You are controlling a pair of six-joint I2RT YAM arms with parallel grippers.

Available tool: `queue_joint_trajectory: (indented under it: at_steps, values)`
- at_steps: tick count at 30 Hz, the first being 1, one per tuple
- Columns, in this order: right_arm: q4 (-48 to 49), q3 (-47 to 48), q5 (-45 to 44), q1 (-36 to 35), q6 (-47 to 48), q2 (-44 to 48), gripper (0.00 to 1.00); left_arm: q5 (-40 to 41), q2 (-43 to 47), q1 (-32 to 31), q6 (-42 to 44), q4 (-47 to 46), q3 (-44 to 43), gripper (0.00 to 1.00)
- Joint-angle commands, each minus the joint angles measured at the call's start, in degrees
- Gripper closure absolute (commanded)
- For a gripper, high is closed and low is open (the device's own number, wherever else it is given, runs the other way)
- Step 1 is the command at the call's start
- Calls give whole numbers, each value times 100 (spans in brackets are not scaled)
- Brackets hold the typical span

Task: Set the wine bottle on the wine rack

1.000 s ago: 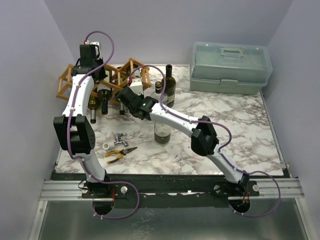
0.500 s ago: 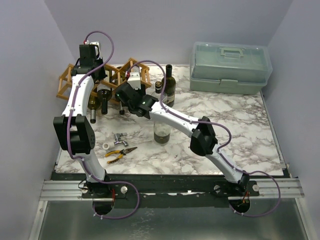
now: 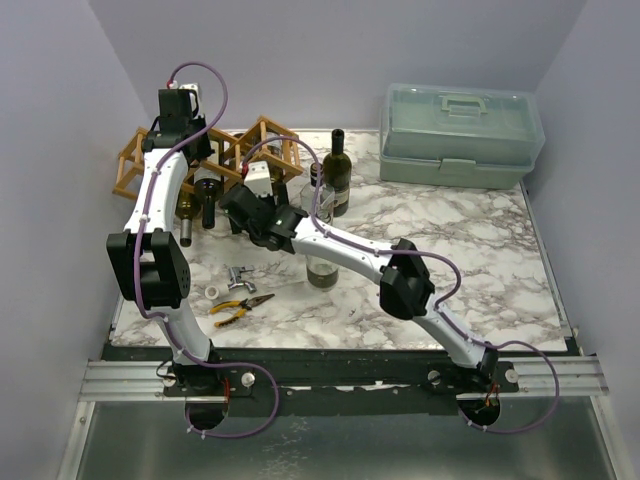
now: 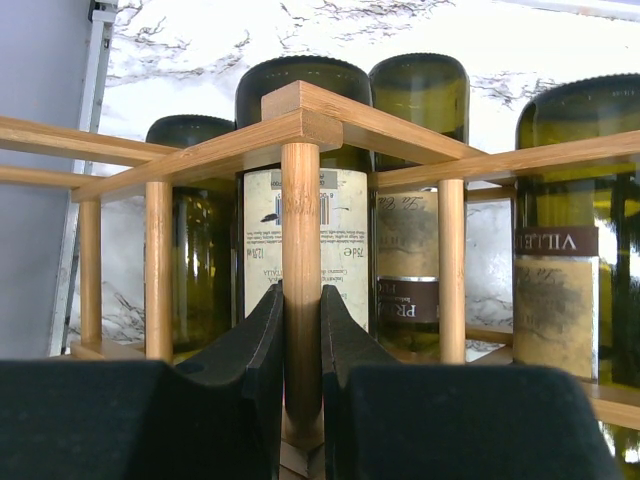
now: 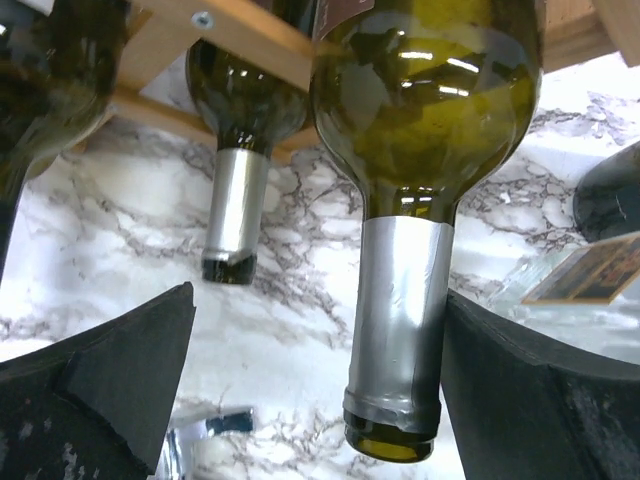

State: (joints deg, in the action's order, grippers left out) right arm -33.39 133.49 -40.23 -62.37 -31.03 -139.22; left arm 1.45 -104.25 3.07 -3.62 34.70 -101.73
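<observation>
One hand [image 4: 301, 305] on wine rack [image 4: 300, 130] (left-wrist view)

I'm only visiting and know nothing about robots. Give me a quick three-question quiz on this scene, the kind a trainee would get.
1. True or false: the left end effector is shut on a wooden post of the wine rack.
2. What sits between the right end effector's open fingers? A) bottle neck B) spoon C) sponge
3. Fill in: at the table's far right corner sits a plastic ____.
Key: 1 true; 2 A; 3 toolbox.
</observation>
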Motion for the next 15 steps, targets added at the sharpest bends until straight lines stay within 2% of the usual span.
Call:
queue_joint_trajectory:
  at_steps: [1, 10, 15]
  values:
    - [-198, -75, 70, -237, -99, 653, 0, -92, -104, 53, -113, 344, 111, 100]
    - [-190, -401, 1064, -693, 474, 1682, 0, -104, -175, 53, -656, 414, 70, 100]
    - [194, -1247, 1537, -739, 929, 2703, 0, -140, -149, 45, -1064, 422, 144, 100]
